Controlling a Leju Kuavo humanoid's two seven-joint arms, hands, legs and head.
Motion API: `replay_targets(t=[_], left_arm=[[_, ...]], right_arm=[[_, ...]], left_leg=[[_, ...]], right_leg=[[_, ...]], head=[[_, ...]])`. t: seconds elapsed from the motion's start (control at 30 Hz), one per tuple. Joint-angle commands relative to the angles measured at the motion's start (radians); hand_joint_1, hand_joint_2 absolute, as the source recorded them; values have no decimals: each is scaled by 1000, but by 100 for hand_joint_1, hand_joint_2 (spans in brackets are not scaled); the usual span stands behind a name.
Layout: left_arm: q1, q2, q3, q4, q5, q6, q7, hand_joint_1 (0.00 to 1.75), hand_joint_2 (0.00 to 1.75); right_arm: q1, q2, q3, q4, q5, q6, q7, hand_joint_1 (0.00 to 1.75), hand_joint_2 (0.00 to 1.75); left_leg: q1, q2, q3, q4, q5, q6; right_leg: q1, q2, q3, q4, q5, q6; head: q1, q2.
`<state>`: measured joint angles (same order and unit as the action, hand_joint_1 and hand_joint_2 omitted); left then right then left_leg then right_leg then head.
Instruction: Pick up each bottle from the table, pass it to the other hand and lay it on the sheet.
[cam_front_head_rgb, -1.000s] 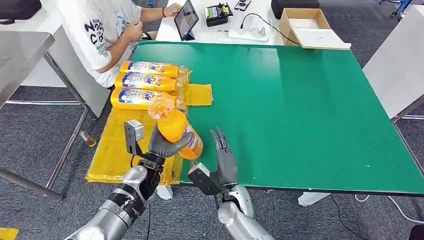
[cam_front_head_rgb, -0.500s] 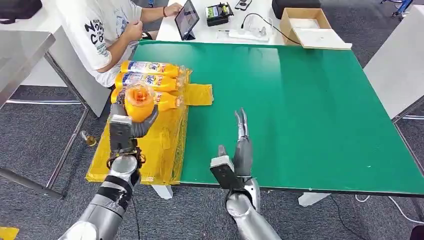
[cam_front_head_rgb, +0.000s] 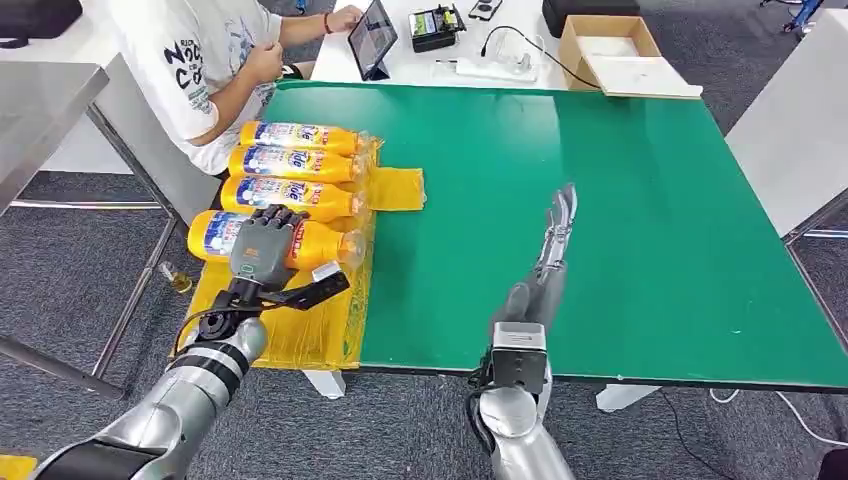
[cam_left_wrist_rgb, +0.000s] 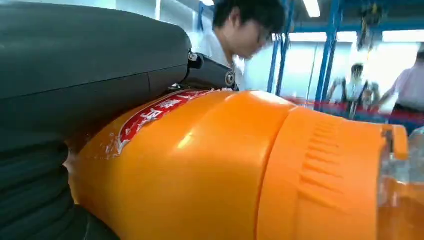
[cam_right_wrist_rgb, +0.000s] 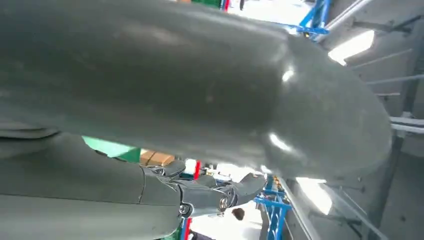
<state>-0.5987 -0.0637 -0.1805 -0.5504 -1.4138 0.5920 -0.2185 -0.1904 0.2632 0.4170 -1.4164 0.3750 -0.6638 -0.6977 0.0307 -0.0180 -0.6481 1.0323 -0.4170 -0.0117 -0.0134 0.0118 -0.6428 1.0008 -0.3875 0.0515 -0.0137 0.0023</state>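
Note:
A yellow sheet (cam_front_head_rgb: 300, 330) covers the left end of the green table (cam_front_head_rgb: 620, 230). Three orange bottles (cam_front_head_rgb: 295, 165) lie side by side at its far end. A fourth orange bottle (cam_front_head_rgb: 310, 240) is held level above the sheet just in front of them, its cap toward the table's middle. My left hand (cam_front_head_rgb: 262, 245) rests on top of this bottle with its fingers over the label and still holds it. In the left wrist view the bottle (cam_left_wrist_rgb: 235, 170) sits against the hand's grey cover (cam_left_wrist_rgb: 85, 75). My right hand (cam_front_head_rgb: 548, 255) hovers over the green table, fingers straight and apart, holding nothing.
A person in a white shirt (cam_front_head_rgb: 215, 60) sits at the far left corner with a tablet (cam_front_head_rgb: 372, 38). A cardboard box (cam_front_head_rgb: 615, 55) and cables lie on the white table behind. A small bottle (cam_front_head_rgb: 178, 278) stands on the floor at left.
My left hand has lowered the bottle from upright in the air to level just above the sheet beside the others. My right hand has moved forward and right over the table.

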Motion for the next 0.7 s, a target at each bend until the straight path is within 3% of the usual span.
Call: replay_targets(t=[0.03, 0.47, 0.63, 0.67, 0.7], left_arm=[[-112, 81, -140, 218, -69, -139, 9, 175, 175], [-115, 86, -134, 244, -40, -237, -28, 175, 175], [-86, 55, -11, 254, 140, -407, -129, 175, 175], [-78, 52, 13, 254, 183, -460, -146, 108, 175], [-76, 52, 17, 258, 195, -486, -148, 10, 175]], right_arm=[[-28, -53, 47, 7, -32, -34, 0, 0, 0], [-25, -64, 62, 32, -52, -23, 0, 0, 0], [-37, -56, 67, 95, -48, 17, 0, 0, 0], [-41, -54, 69, 109, -45, 29, 0, 0, 0], [-44, -54, 72, 118, -43, 36, 0, 0, 0]], left_leg=[[0, 3, 5, -1, -2, 2], [0, 2, 3, -1, -1, 2], [-1, 3, 5, -2, -1, 2], [-1, 4, 7, -2, -2, 2], [-1, 3, 5, -2, -1, 2]], right_leg=[[0, 1, 5, -1, -1, -1], [0, 0, 3, -1, -1, -1], [0, 1, 4, -1, -1, -1], [0, 1, 7, -2, -1, -2], [0, 2, 5, -2, -1, -1]], head=[[0, 0], [0, 0], [0, 0], [0, 0], [0, 0]])
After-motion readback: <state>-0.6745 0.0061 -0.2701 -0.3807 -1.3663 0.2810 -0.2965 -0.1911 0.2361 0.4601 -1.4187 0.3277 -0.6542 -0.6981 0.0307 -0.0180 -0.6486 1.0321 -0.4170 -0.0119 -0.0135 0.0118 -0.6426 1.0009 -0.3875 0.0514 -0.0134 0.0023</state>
